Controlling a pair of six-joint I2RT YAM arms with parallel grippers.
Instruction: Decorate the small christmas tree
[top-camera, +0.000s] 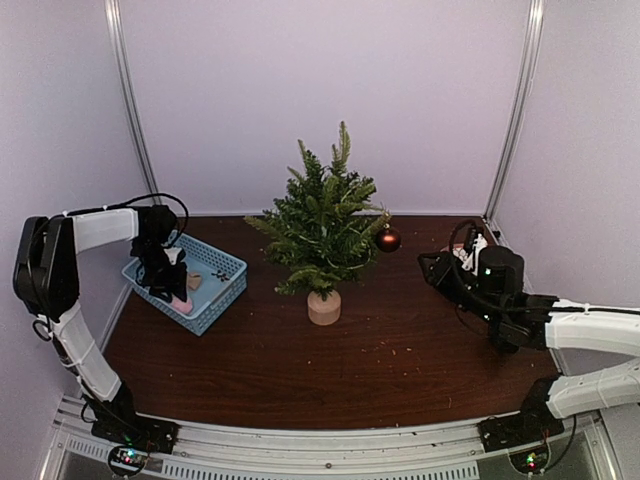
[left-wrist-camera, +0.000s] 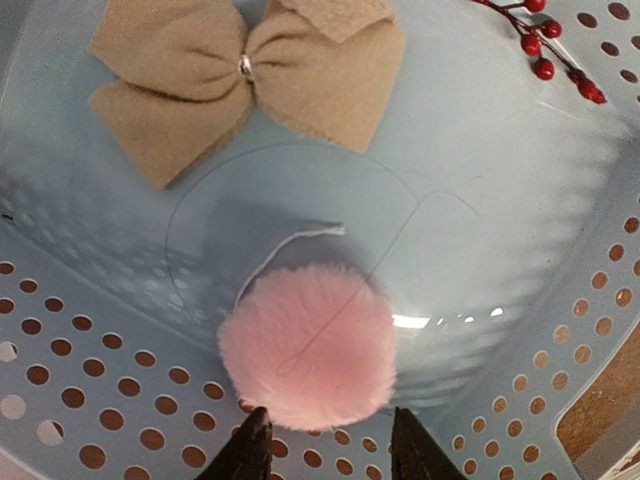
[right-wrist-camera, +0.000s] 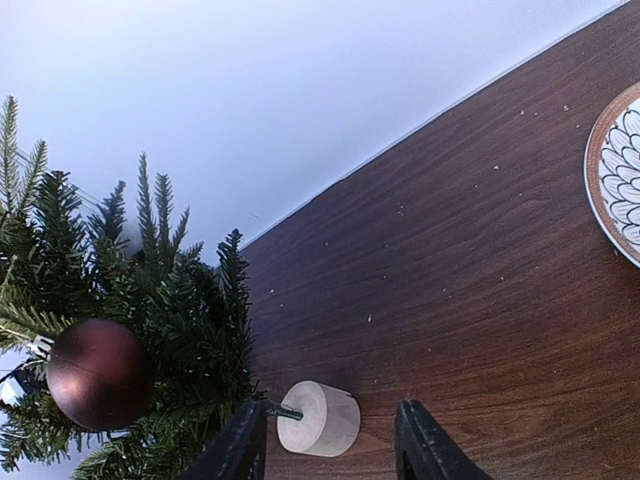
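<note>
Top external view: the small christmas tree (top-camera: 322, 225) stands mid-way across the surface (top-camera: 400, 360), a dark red bauble (top-camera: 388, 239) hanging on its right side. Right hand (right-wrist-camera: 330, 435), jaws part open and empty, hovers well to the right of the tree. Left hand (left-wrist-camera: 330, 440), part open in the blue basket (top-camera: 225, 270), possibly touches a pink pompom (left-wrist-camera: 308, 345).

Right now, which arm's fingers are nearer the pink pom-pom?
Left. The left fingers sit just short of the pink pom-pom inside the blue basket; the right fingers are across the table, beyond the small christmas tree.
</note>
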